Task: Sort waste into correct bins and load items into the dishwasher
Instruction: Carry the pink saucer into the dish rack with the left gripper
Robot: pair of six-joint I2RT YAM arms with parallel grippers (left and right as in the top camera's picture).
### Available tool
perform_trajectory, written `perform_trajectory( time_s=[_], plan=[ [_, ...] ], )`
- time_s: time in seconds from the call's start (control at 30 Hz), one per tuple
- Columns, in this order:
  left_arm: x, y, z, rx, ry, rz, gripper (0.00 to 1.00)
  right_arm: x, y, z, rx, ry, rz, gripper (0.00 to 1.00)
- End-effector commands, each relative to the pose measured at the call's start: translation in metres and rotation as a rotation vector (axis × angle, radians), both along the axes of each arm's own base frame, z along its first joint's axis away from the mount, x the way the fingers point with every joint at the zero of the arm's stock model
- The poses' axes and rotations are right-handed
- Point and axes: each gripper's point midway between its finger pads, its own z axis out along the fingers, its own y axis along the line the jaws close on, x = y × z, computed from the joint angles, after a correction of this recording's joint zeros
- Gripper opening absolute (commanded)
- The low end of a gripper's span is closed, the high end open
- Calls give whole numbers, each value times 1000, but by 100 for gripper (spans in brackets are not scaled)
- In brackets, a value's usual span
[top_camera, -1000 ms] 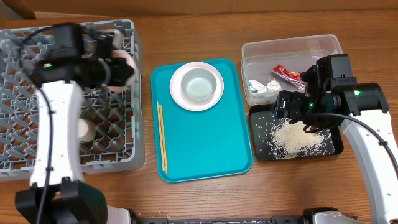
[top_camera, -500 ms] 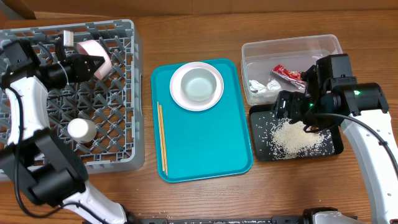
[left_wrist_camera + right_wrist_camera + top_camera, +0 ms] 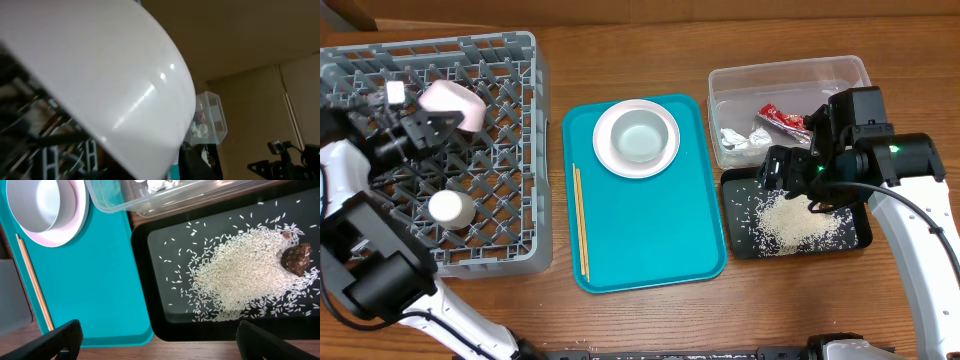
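Overhead, the grey dish rack (image 3: 510, 60) fills the left end of the worktop (image 3: 620, 60). The pink bowl (image 3: 453, 105) sits tilted on the pegs near the rack's far edge, right against the left jaws. I cannot tell whether they are grasping it or released, and the left wrist view shows only the bowl's pale side. 1 white cup (image 3: 450, 209) lies in the rack nearer the front edge.

On the teal tray (image 3: 650, 240) mid-worktop, the grey-green bowl (image 3: 640, 137) rests on the white plate (image 3: 603, 150), with the chopsticks (image 3: 580, 225) along the tray's left side.

At the right end, the clear tub (image 3: 790, 75) holds the red wrapper (image 3: 782, 118) and napkin (image 3: 738, 138). The black tray (image 3: 735, 245) holds rice (image 3: 795, 222) and the brown scrap (image 3: 296, 259). The right jaws hang spread wide above it, grasping nothing.
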Motion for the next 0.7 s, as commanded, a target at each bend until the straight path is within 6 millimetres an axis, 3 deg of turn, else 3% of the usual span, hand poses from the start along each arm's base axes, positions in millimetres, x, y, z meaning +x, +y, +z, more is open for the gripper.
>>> perform_trajectory(
  time_s=[0.0,0.17,0.2,0.43,0.5,0.57,0.67],
  plan=[
    [-12,19,-13,-26,61,50,40,3,-1,6,-5,-28,0,100],
    [-24,24,-4,-67,92,77,52,1,-1,5,-6,-21,0,100],
    [-26,23,0,-67,92,79,59,1,-1,5,-6,-20,0,100],
    [-41,9,62,23,2,75,80,0,-1,5,-6,-16,0,100],
    [-46,0,81,51,-23,69,85,0,-1,5,-6,-16,0,100],
    [-56,-22,109,125,-52,44,88,0,-1,5,-6,-16,0,100],
    [-62,-47,120,238,-44,7,86,-1,-2,4,-8,-10,0,100]
  ],
)
